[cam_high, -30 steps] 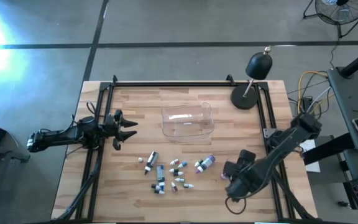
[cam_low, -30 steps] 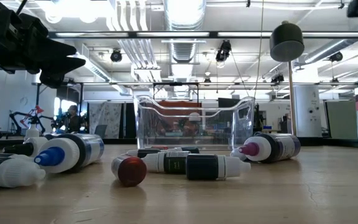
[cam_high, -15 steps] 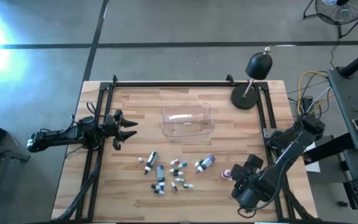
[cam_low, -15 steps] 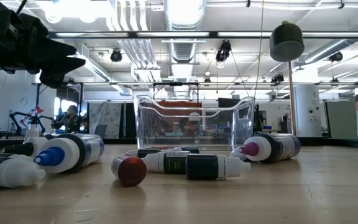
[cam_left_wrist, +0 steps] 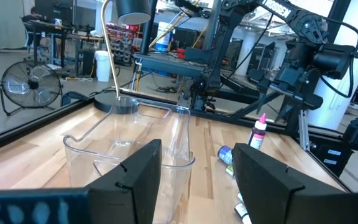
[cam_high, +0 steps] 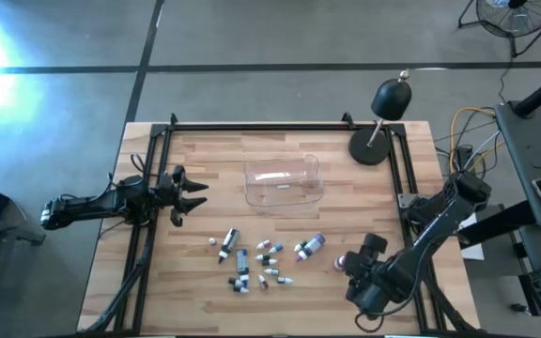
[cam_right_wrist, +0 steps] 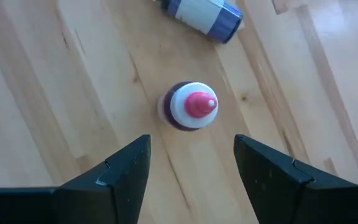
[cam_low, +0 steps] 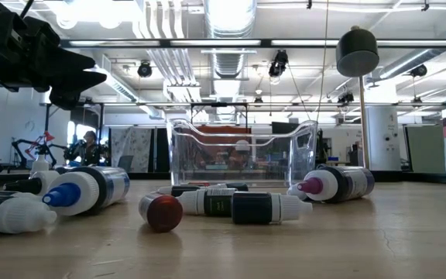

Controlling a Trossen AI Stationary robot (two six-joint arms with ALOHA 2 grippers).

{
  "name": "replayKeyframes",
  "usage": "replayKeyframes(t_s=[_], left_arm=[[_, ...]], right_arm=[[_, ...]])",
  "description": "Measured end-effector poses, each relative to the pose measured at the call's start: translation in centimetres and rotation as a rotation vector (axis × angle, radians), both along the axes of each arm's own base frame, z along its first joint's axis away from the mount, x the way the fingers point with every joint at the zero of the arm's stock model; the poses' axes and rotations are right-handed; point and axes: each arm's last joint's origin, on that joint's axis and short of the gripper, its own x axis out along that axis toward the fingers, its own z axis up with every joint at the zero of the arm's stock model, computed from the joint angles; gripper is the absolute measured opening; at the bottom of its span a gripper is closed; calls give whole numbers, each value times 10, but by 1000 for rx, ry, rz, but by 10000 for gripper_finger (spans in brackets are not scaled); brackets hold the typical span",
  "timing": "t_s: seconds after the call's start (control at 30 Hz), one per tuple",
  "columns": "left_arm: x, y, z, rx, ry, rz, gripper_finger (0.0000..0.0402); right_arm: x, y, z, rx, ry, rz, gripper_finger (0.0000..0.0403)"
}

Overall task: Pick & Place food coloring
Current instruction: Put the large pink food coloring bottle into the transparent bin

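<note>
The left gripper (cam_high: 195, 195) hangs spread at the table's left edge, pointing toward the clear tub (cam_high: 284, 182). Food coloring bottles (cam_high: 252, 263) lie scattered before it. The right gripper (cam_right_wrist: 191, 165) hovers with fingers parted above an upright pink-capped bottle (cam_right_wrist: 189, 106), clear of it.

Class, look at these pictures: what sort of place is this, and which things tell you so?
Probably a robotics lab or workshop: exposed ceiling ducts, a framed wooden test table, and a floor fan among equipment racks.
</note>
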Motion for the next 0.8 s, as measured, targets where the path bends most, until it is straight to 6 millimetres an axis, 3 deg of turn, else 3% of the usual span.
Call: replayKeyframes(t_s=[0.37,0.8], left_arm=[[0,0,0,0,0,0,172],[0,0,0,0,0,0,172]], right_arm=[[7,-6,-14,-23,-25,71,224],[11,-12,-15,-6,-57,54,223]])
